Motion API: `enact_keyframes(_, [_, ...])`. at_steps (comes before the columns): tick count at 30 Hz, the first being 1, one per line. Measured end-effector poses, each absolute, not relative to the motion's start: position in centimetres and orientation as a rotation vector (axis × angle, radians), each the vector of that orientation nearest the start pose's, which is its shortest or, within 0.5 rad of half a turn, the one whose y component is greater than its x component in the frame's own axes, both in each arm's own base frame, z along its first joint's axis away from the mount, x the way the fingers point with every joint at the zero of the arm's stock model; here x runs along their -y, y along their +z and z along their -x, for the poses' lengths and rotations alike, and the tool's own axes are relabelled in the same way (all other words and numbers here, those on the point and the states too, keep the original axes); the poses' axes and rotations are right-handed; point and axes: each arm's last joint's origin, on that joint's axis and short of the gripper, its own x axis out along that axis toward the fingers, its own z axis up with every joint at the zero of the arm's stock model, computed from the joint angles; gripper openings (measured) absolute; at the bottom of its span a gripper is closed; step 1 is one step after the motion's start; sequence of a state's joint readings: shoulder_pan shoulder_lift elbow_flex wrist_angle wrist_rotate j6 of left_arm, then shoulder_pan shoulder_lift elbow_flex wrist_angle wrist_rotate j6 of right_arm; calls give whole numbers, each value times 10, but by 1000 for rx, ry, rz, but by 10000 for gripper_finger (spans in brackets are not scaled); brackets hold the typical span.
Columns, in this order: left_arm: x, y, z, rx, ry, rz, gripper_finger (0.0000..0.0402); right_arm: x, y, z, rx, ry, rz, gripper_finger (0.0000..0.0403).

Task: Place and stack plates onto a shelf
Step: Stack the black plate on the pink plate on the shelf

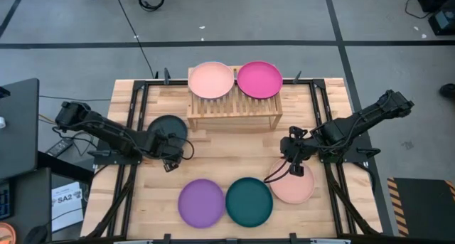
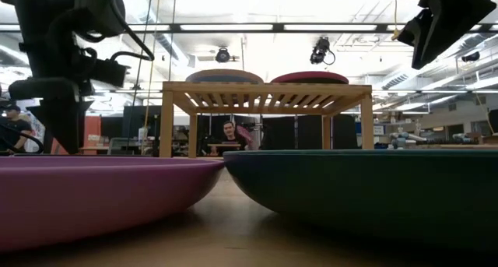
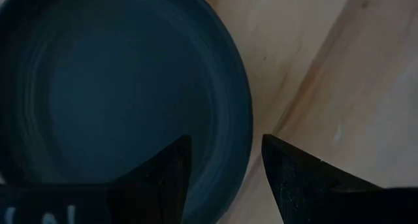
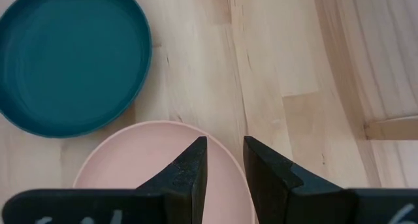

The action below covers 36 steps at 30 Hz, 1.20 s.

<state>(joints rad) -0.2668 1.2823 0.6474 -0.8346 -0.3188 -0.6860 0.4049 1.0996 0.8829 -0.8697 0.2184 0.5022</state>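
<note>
Looking straight down, a plank tabletop is seen with a small slatted wooden shelf at twelve o'clock. On the shelf, a peach plate and a magenta plate are set side by side, touching. At six o'clock a purple plate and a dark teal plate lie edge to edge. A second peach plate is found at four o'clock, with the right gripper held over its far rim. A charcoal plate lies at nine o'clock, and the left gripper is placed over its near rim.

From table height, the purple plate and the teal plate fill the foreground. Behind them the shelf is seen, with two plates lying flat on top. Parts of both arms are seen at the upper corners. A person is seated in the room beyond.

Through the left wrist camera, the charcoal plate is seen flat on the wood. The left gripper is spread apart, one finger over the plate and the other over bare wood, with the rim between them. Nothing is grasped.

Through the right wrist camera, the right gripper is seen with a narrow gap between its fingers, held above the rim of the peach plate. The rim is not pinched. The teal plate lies just beside the peach one.
</note>
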Motion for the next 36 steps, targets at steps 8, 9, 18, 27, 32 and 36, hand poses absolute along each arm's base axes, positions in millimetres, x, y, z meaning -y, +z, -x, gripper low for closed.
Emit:
enact_keyframes(8, [39, 149, -180, -1268, 500, 160, 194, -72, 260, -185, -1028, -91, -127, 105])
enact_keyframes(9, [39, 148, -178, -1271, 503, 158, 194, -72, 260, -185, -1028, -90, -127, 105])
enact_keyframes(18, [37, 136, -172, -1257, 528, 157, 192, -72, 260, -185, -1025, -90, -128, 105])
enact_keyframes(27, [37, 135, -173, -1249, 526, 163, 137, -72, 260, -185, -1024, -91, -128, 105])
enact_keyframes(32, [37, 136, -174, -1240, 523, 168, 104, -71, 261, -186, -1004, -119, -107, 105])
enact_keyframes(36, [38, 136, -174, -1241, 510, 172, 75, -71, 261, -186, -1001, -124, -102, 105])
